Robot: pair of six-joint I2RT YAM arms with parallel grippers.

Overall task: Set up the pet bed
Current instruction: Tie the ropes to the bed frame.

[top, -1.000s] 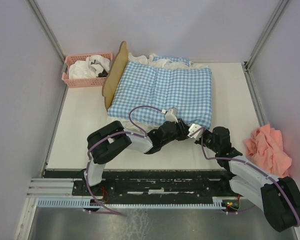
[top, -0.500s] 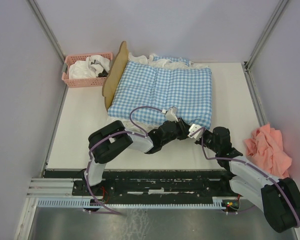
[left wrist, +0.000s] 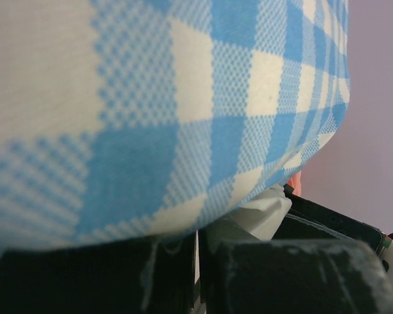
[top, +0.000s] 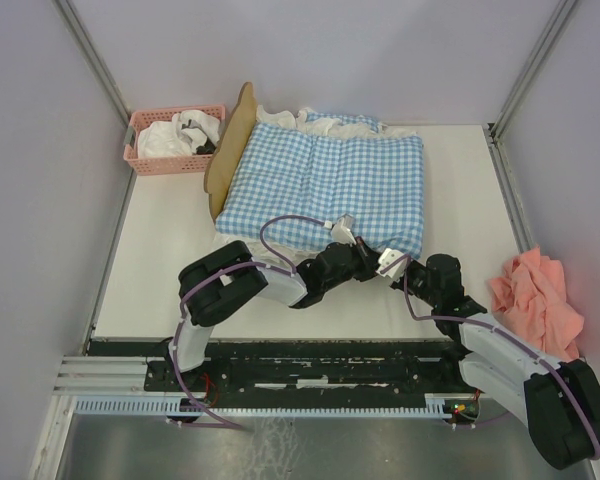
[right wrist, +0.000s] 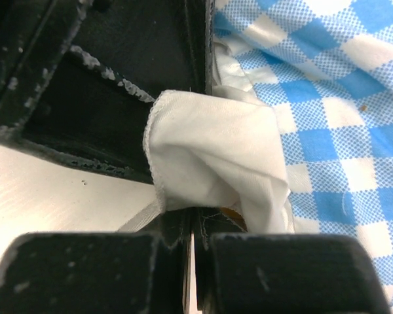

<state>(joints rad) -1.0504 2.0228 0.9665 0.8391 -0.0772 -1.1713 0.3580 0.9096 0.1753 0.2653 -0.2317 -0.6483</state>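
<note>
One pet bed lies just beyond both claws. Only its wavy headboard shows, beyond and left of the left claw; the rest is under one gingham bedding. Left arm: elbow folded, forearm low, reaching right to the bedding's near edge. Its jaws are closed; cannot tell if fabric is pinched. Right arm: stretched low, leftward. Right claw, just beside the left one, is closed on the bedding's white frill. One pink basket sits far beyond-left. One salmon cloth lies right of the right claw.

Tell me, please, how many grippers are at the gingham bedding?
2: the left gripper and the right gripper, side by side at the near right corner of the gingham bedding.
</note>
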